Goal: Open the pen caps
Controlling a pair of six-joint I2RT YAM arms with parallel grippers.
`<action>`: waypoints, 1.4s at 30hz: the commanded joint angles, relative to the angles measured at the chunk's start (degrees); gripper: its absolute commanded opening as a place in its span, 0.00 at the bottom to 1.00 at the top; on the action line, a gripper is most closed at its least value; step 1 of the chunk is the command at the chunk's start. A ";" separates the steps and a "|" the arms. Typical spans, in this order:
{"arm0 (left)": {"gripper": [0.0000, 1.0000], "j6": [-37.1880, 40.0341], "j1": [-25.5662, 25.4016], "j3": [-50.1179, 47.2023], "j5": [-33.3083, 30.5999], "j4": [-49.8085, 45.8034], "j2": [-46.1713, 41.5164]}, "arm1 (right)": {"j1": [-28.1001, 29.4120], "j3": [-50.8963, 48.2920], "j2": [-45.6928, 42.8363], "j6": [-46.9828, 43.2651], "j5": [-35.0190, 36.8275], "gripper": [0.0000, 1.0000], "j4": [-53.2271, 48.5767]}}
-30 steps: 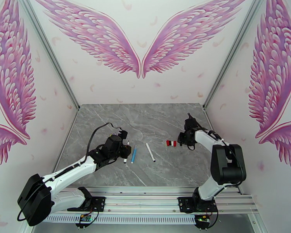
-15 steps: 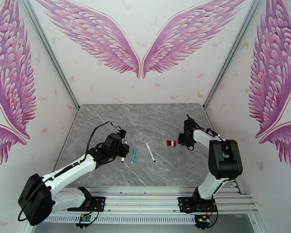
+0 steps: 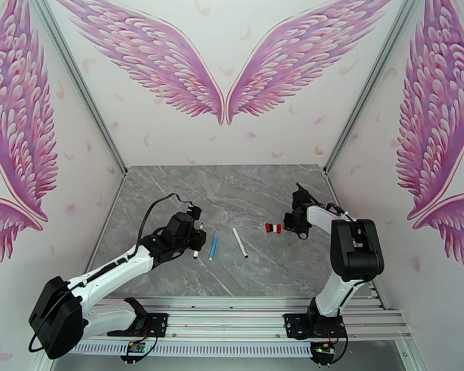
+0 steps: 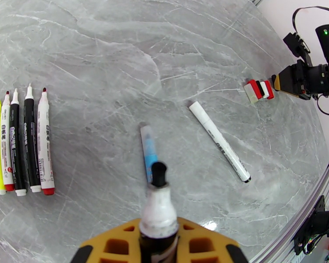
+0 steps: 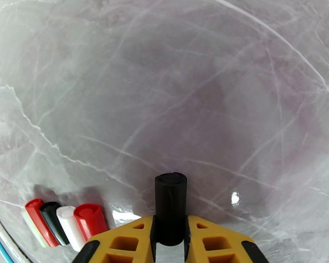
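- Grey marble tabletop [image 3: 232, 187] carries the pens and a few loose caps.
- Left end effector [image 4: 158, 248] is clenched on a black-tipped pen [image 4: 158, 207]. Its white neck sticks out past the fingers, and its bare black tip points away from the wrist camera.
- Seen from above, this end effector [image 3: 198, 242] sits left of centre.
- Blue pen [image 4: 148, 147] lies flat just beyond that black tip.
- White pen [image 4: 219, 141] lies on a diagonal to the right of the blue one, apart from it. Its dark end is toward the near edge.
- Five pens [image 4: 30, 141] lie side by side at the far left of the left wrist view, bare tips pointing away. In order they are yellow, red-ended white, two black, and another red-ended white.
- Right end effector [image 5: 169, 231] grasps a black cap [image 5: 170, 202], which stands out beyond its yellow fingers.
- Row of caps [image 5: 68, 224] rests on the tabletop just left of it, lying close together: pale yellow, red, black, white, red.
- From above, that row [image 3: 273, 228] sits just beside the right end effector [image 3: 289, 222], well apart from the pens.
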 commanded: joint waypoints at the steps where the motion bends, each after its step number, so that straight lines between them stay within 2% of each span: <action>1: 0.00 0.07 0.29 1.01 0.45 -0.39 0.05 | -0.14 0.85 0.07 -0.34 0.56 0.19 -0.41; 13: 0.00 -0.23 0.29 0.97 1.11 0.02 0.71 | 0.09 -4.29 -4.18 -0.41 -9.40 0.24 0.55; 21: 0.00 -0.23 0.29 1.18 1.28 0.11 0.98 | 0.25 -5.27 -4.85 -0.08 -11.33 0.27 1.51; 24: 0.00 -0.32 0.29 1.19 1.42 0.37 1.19 | 0.25 -5.35 -5.26 0.04 -11.27 0.32 1.67; 33: 0.00 -0.10 0.29 2.41 -0.50 -1.10 3.18 | 0.23 -5.92 -9.21 0.46 -11.54 0.33 1.26; 38: 0.00 1.37 0.46 5.19 -5.04 -4.43 6.58 | 0.58 -8.52 -15.04 1.84 -12.63 0.41 2.43; 42: 0.00 2.68 0.89 7.47 -8.14 -5.62 10.90 | 1.53 -10.89 -21.60 2.91 -15.40 0.53 3.68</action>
